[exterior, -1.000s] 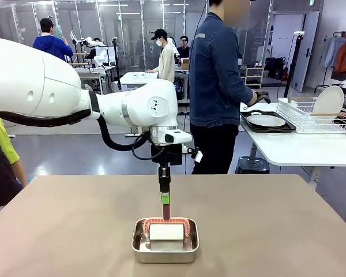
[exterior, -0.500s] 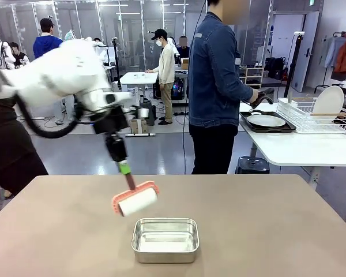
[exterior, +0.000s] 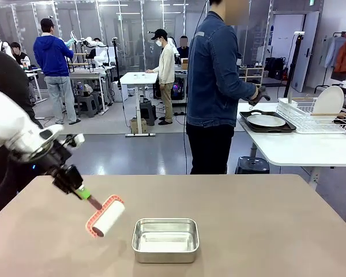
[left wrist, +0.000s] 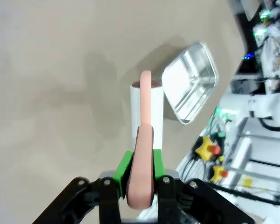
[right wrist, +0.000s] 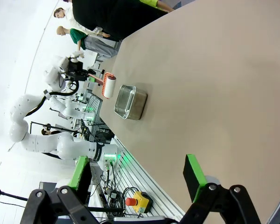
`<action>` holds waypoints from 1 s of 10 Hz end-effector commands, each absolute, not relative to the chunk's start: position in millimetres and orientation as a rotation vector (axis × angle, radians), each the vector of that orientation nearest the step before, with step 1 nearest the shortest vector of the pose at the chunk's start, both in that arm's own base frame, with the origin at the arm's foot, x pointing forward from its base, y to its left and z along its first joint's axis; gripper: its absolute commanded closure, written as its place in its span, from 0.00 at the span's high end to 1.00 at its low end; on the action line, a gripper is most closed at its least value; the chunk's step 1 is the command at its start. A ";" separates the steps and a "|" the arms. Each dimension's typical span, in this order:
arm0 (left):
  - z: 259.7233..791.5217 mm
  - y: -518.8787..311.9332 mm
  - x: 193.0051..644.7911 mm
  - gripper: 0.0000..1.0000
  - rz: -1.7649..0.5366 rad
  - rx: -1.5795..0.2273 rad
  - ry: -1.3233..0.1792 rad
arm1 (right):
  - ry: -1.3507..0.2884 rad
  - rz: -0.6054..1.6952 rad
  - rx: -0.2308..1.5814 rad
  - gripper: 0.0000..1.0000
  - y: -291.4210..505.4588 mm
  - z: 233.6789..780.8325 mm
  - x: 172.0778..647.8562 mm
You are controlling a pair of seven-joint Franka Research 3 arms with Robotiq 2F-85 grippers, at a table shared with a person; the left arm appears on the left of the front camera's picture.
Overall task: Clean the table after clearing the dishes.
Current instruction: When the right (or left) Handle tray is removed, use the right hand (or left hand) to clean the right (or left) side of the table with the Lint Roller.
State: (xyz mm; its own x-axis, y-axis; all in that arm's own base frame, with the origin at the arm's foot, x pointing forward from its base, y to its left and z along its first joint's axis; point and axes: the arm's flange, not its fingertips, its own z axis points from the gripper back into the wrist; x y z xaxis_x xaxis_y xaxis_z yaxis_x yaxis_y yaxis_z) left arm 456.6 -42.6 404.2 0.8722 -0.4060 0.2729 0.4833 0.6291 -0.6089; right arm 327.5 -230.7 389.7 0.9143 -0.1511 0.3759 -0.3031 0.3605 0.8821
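Clamped in my left gripper is the pink handle of a lint roller; in the front view the white roll in its pink frame hangs tilted just above the table, left of the empty steel pan and just beside it, and I cannot tell whether the roll touches the top. Beyond the far edge a person in a denim jacket stands turned toward a white side table, hand at a dark tray carrying a white plate; a wire rack next to it holds another plate upright. Left wrist view: green pads press the pink handle from both sides, the roller points away from the camera over the beige top, and the steel pan sits just to its right. Right wrist view: my right gripper stands spread wide with nothing between the green pads, hovering over a bare stretch of table; far off I see the pan and the roller held by the other arm.
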 end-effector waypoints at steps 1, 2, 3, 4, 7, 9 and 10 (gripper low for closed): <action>374.5 -37.0 456.7 0.00 -0.468 -0.854 -0.176 | -0.451 0.098 1.203 1.00 -228.1 391.1 325.9; 360.5 -32.5 460.7 0.00 -0.453 -0.876 -0.169 | -0.451 0.098 1.203 1.00 -228.1 391.1 325.9; 348.7 -36.6 463.1 0.00 -0.531 -0.889 -0.220 | -0.451 0.098 1.203 1.00 -228.1 391.1 325.9; 364.2 -27.3 451.6 0.00 -0.445 -0.836 -0.133 | -0.451 0.098 1.203 1.00 -228.1 391.1 325.9; 364.2 -27.3 451.6 0.00 -0.445 -0.836 -0.133 | -0.451 0.098 1.203 1.00 -228.1 391.1 325.9; 357.0 -28.3 454.3 0.22 -0.456 -0.851 -0.143 | -0.451 0.098 1.203 1.00 -228.1 391.1 325.9; 356.4 -29.1 458.3 0.22 -0.376 -0.871 -0.138 | -0.451 0.098 1.203 1.00 -228.1 391.1 325.9</action>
State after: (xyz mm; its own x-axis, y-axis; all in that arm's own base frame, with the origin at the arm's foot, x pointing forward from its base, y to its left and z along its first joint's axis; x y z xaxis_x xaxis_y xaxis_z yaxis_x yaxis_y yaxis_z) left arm 454.6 -28.1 355.8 0.9046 -0.3148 0.2875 0.4227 0.5746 -0.7008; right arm 327.6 -230.6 389.8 0.9142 -0.1510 0.3760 -0.3032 0.3605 0.8821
